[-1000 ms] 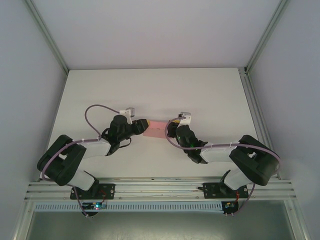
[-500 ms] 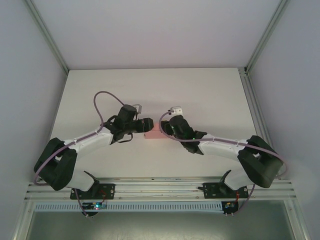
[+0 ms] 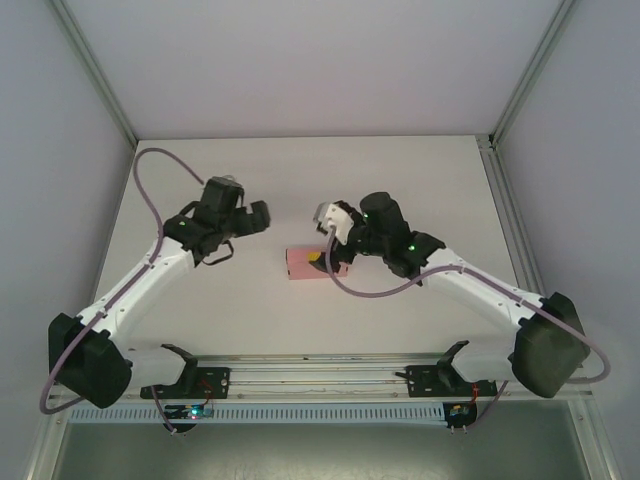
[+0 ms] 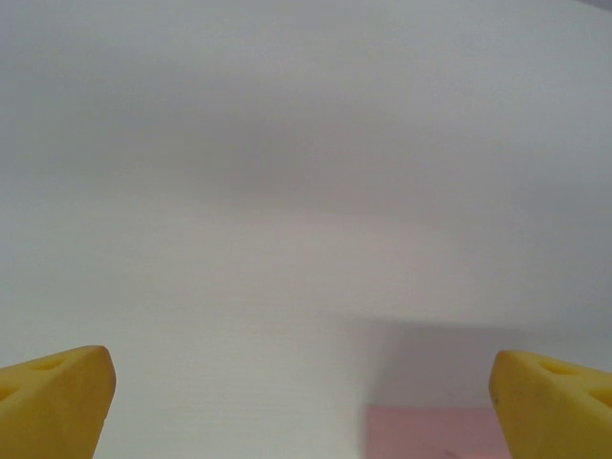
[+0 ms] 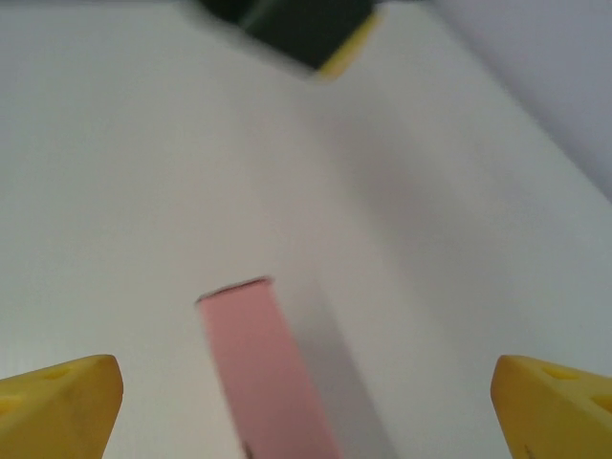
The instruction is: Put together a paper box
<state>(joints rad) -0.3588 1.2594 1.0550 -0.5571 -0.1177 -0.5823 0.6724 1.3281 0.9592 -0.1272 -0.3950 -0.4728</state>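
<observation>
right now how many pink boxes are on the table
1. The paper box lies near the middle of the table. Little of the table is covered, so a hidden second one is unlikely.

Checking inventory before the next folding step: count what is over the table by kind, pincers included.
paper box, pink: 1
Pincers, both open and holding nothing: 2 (left pincer, right pincer)
Total: 3
</observation>
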